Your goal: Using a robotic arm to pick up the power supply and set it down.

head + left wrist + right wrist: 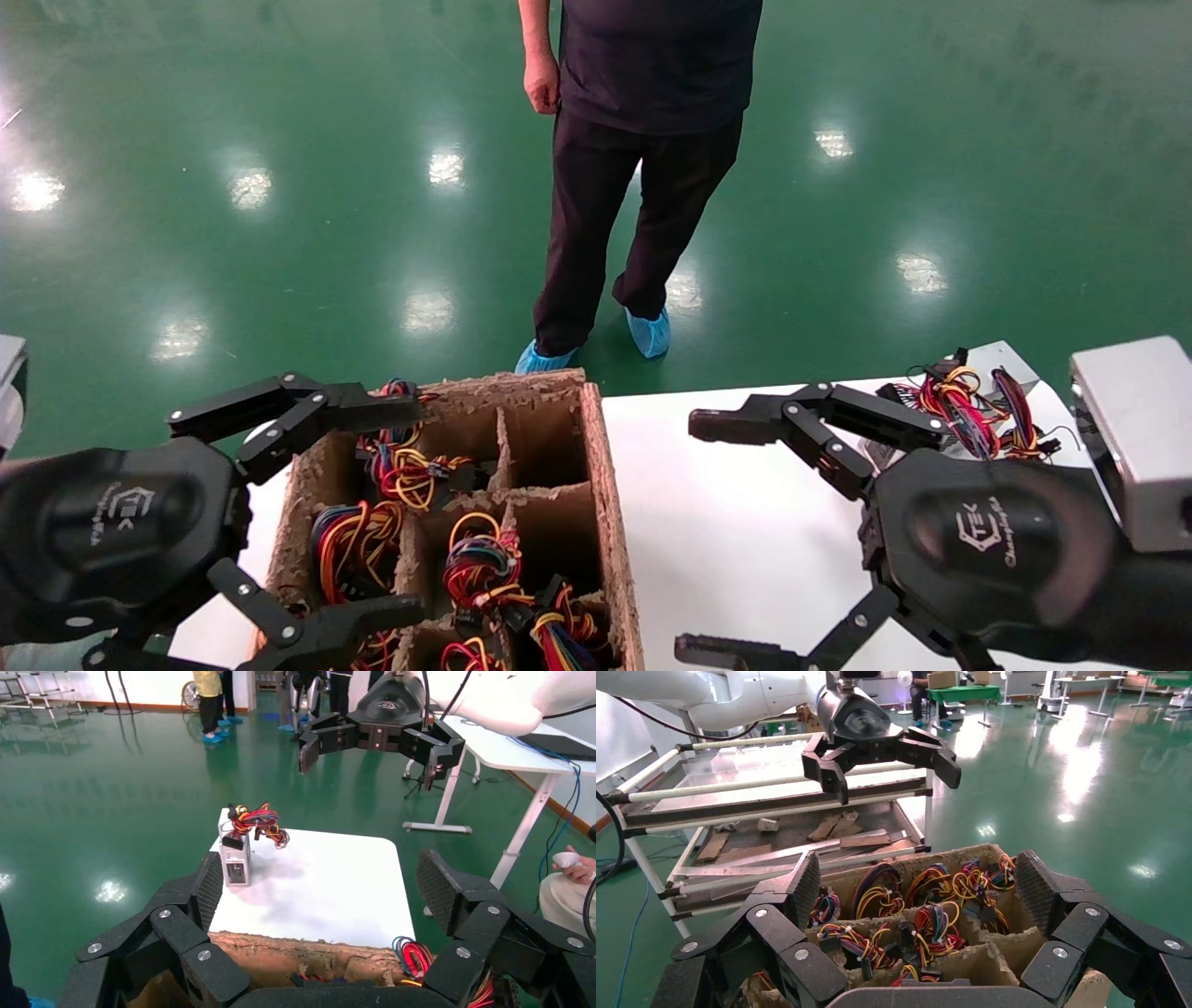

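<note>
Supply (236, 862) stands upright on the table (330, 888), wires up. I hold both grippers, left (307, 513) and right (745, 536), spread and empty beside the tray (605, 485).

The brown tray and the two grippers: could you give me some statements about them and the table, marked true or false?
1. Both the left gripper and the right gripper are open and hold nothing. True.
2. The brown tray has coloured wire bundles in several cells. True.
3. A power supply stands alone on the white table. True.
4. The right gripper is clamped on that power supply. False: it hovers apart from it.
5. Every tray cell is full. False: at least one far cell looks empty.
</note>
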`<state>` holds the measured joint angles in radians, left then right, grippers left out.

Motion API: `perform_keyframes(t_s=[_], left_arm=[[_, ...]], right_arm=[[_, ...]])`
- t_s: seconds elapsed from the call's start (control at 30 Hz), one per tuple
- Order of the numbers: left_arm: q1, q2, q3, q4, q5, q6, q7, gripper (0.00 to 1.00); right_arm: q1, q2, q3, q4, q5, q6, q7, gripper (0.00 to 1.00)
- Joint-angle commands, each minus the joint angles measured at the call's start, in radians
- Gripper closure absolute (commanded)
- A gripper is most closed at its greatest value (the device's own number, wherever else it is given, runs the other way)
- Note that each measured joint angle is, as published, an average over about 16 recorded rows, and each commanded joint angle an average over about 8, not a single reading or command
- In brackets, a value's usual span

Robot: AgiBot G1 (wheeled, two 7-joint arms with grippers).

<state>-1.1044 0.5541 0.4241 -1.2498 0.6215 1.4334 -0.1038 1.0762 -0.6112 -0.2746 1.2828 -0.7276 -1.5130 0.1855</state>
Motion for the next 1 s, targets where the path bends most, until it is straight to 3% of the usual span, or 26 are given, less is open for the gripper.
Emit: perform_keyframes(t_s=[0.03, 1.0], left_arm=[[0.0, 0.0, 0.0, 0.0, 0.0, 0.0, 0.0, 0.0], [0.0, 0.0, 0.0, 0.0, 0.0, 0.0, 0.0, 0.0]], right_arm=[[0.0, 0.0, -0.001, 0.0, 0.0, 0.005, 0.001, 0.0], [-0.002, 0.0, -0.006, 0.001, -0.003, 0.024, 0.004, 0.0]])
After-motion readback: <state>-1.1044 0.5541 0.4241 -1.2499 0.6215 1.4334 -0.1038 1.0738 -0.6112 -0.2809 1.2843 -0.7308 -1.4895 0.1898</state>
